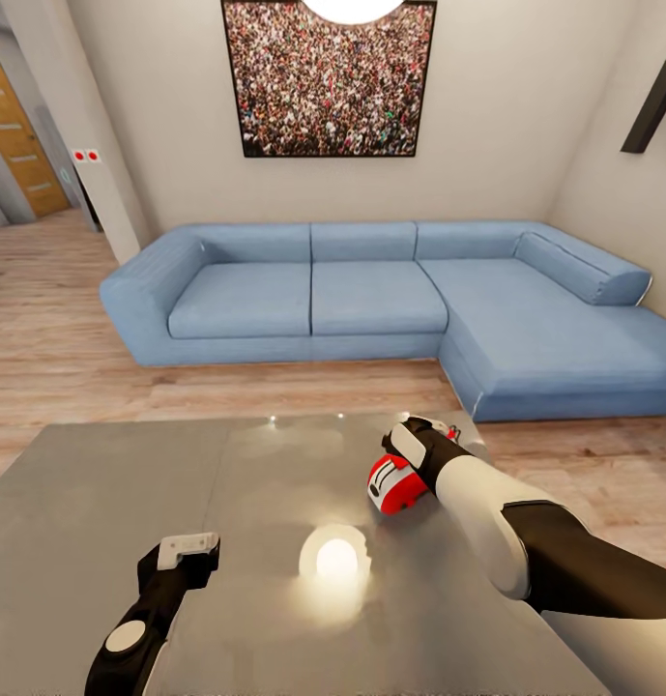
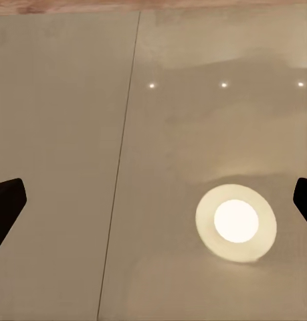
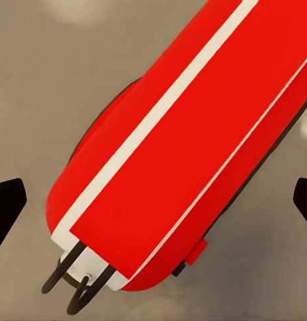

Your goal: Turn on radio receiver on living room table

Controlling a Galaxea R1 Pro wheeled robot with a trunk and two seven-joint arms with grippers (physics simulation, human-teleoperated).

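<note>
The radio receiver (image 1: 390, 483), red with white bands, sits on the right part of the glossy grey table (image 1: 130, 503). My right gripper (image 1: 416, 462) hovers directly over it. In the right wrist view the radio's red body (image 3: 186, 147) lies close between the two dark fingertips (image 3: 6, 200), which stand wide apart and do not touch it; its thin metal handle (image 3: 76, 281) pokes out at one end. My left gripper (image 1: 189, 553) hangs open above the table's front left, and the left wrist view has bare tabletop (image 2: 59, 100) between its fingers (image 2: 5, 204).
A bright reflection of the lamp (image 1: 334, 559) glows on the tabletop between the arms. Beyond the table's far edge lies a strip of wood floor (image 1: 62, 338), then the blue L-shaped sofa (image 1: 371, 290) under the crowd photo (image 1: 328, 77). A wooden door (image 1: 18, 135) stands far left.
</note>
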